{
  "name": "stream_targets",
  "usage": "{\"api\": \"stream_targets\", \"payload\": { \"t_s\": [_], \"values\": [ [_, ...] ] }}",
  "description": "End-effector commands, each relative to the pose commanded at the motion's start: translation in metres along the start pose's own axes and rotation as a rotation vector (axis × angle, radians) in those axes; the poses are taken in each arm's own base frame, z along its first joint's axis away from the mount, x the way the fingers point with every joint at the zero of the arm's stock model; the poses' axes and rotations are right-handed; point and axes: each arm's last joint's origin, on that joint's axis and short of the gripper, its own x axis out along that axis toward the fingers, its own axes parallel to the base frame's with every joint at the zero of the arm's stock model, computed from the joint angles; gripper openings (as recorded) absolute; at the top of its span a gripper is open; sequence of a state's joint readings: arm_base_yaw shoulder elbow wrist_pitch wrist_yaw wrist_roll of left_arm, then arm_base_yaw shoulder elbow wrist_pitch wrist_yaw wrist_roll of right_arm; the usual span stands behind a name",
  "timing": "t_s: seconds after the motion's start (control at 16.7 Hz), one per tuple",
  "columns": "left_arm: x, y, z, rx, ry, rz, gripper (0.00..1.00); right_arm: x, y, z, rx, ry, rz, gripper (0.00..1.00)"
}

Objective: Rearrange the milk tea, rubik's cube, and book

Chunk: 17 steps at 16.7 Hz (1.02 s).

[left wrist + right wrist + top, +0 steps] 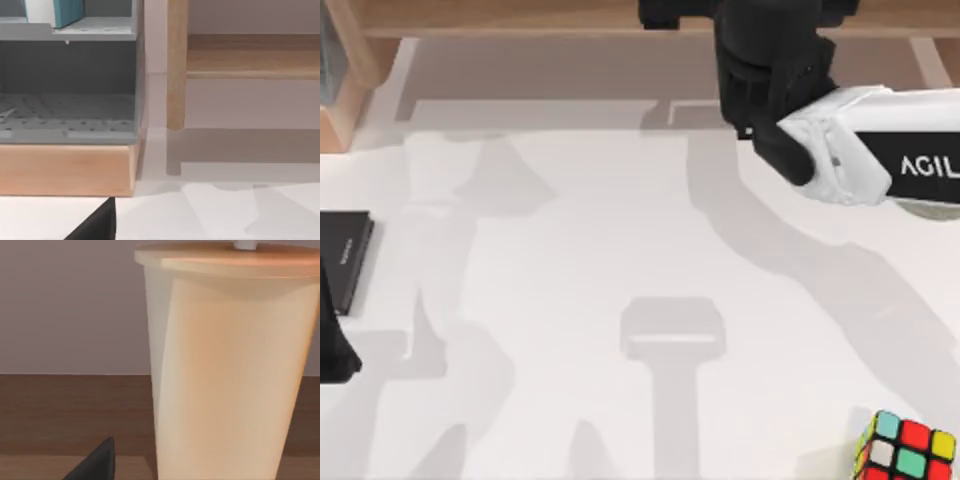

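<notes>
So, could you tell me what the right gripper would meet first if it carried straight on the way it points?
Most likely the milk tea, upright directly ahead of the right gripper in its wrist view; the exact gap is unclear.

1. Rubik's cube (905,450) cut off by the top view's lower edge
2. Milk tea (225,370) cropped at base in right wrist view
3. Book (60,12) cropped above

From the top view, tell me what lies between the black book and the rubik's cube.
Nothing: in the top view, only bare white table with shadows separates the black book from the rubik's cube.
</notes>
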<state>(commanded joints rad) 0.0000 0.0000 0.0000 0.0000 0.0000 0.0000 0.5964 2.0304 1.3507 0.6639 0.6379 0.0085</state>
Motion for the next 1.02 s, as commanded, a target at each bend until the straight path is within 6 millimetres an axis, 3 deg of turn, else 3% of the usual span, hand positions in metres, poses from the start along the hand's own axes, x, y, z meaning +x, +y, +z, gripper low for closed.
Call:
{"api": "stream_targets", "payload": {
  "t_s": [0.18, 0.66, 1.02],
  "values": [
    [0.0, 0.0, 0.0, 0.0, 0.0, 0.0, 1.0, 0.008, 0.002, 0.0, 0.0, 0.001, 0.002, 1.0],
    [0.0, 0.0, 0.0, 0.0, 0.0, 0.0, 1.0, 0.073, 0.004, 0.002, 0.004, -0.006, 0.003, 1.0],
    [0.0, 0.0, 0.0, 0.0, 0.0, 0.0, 1.0, 0.079, 0.002, 0.001, 0.002, -0.003, 0.003, 1.0]
  ]
}}
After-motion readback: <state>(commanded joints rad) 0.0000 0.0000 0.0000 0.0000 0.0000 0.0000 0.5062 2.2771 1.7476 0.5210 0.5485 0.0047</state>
